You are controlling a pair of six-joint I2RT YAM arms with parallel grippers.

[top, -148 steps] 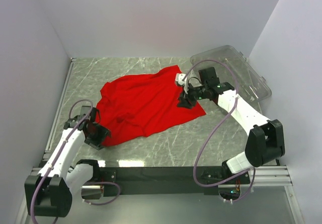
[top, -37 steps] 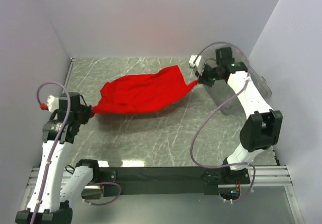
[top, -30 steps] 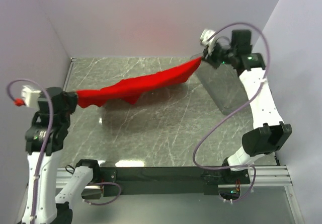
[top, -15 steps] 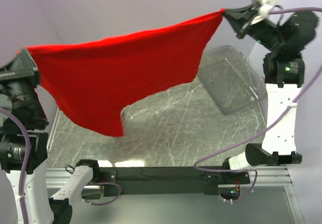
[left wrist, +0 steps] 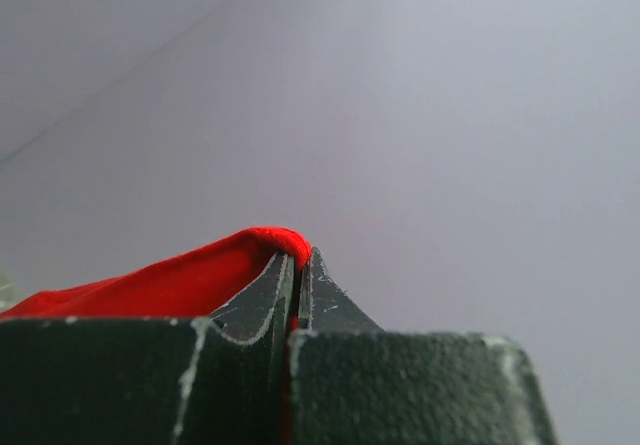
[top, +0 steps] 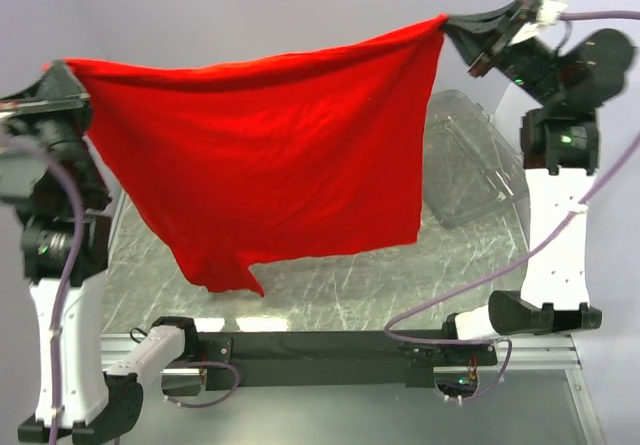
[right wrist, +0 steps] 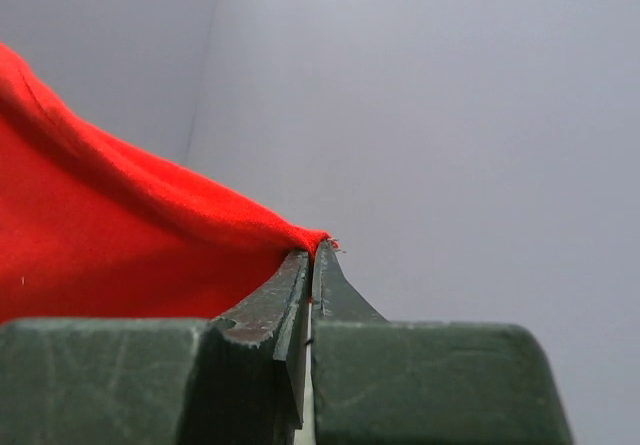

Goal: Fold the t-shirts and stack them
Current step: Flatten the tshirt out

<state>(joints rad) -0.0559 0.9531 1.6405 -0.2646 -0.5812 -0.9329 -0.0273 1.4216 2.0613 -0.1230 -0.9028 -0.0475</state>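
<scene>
Hanging spread between them, the t-shirt (top: 280,155) is clamped by left pincer (top: 64,67) and right pincer (top: 449,23).

back wall (top: 250,15): plain, pale grey-purple | side wall (top: 620,245): same pale colour, on the right | table (top: 340,290): dark grey stone look with thin white lines, a bit shiny | metal frame (top: 545,345): silver, along the near edge
</scene>
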